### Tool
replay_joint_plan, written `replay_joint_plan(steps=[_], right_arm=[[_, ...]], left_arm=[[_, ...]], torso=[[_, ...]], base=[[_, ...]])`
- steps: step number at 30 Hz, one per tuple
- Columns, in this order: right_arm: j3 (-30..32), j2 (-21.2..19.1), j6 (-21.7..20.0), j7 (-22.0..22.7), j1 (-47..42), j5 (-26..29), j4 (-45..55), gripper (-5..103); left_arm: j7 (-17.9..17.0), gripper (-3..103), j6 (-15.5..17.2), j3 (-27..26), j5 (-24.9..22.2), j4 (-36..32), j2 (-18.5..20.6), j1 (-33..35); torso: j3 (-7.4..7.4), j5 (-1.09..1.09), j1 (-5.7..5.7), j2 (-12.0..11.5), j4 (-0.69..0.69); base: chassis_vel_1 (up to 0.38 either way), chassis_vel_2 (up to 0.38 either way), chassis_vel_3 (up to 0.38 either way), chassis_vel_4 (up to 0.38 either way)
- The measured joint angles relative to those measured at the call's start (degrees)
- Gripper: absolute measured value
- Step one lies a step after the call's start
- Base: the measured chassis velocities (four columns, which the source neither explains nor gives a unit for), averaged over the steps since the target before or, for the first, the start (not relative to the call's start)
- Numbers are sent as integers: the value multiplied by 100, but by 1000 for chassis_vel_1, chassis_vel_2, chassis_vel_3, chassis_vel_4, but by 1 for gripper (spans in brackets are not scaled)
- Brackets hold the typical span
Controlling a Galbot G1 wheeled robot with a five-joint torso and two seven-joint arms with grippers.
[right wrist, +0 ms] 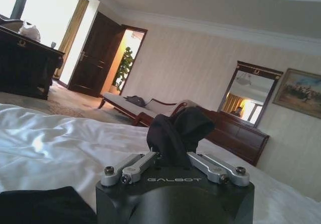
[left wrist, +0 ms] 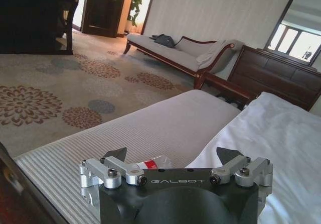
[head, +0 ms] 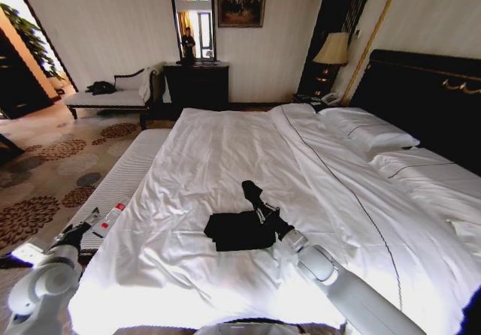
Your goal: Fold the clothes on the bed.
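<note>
T-shirt: the black T-shirt (head: 239, 230) lies folded flat in a rough rectangle on the near half of the bed, with one end pulled up off the sheet into a raised strip.
Right pincer: the right pincer (head: 259, 209) is over the middle of the bed, closed on that raised end; in the right wrist view the black cloth (right wrist: 176, 133) stands bunched between its fingers (right wrist: 131, 165).
Bed: the bed (head: 225, 147) has a rumpled white duvet, white pillows (head: 370, 134) at the head and a dark headboard (head: 421, 95).
Left pincer: the left pincer (left wrist: 173, 156) hangs off the bed's left edge over a grey ribbed mattress (left wrist: 150, 128), its fingers spread wide and holding nothing.
</note>
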Motion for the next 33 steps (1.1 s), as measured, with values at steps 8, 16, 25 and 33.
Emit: replay_joint_plan(steps=[8, 16, 25, 33], right_arm=[[-415, 166, 290, -299, 242, 17, -263, 7], [-885, 309, 404, -526, 619, 201, -480, 7], [-1191, 408, 470, -628, 837, 327, -735, 7], [-1514, 622, 412, -582, 1081, 480, -1109, 7]], left_arm=[[11, 100, -21, -128, -25, 16, 5, 59], [30, 100, -87, -383, -28, 211, 129, 149], [92, 100, -185, -527, 139, 623, 302, 145], [222, 100, -306, -396, 549, 964, 391, 104]], torso=[[0, 1, 0, 0, 0], [0, 0, 0, 0, 0], [0, 1, -1, 0, 0], [0, 0, -1, 0, 0]], base=[[0, 0, 0, 0], [0, 0, 0, 0], [0, 0, 0, 0], [0, 0, 0, 0]])
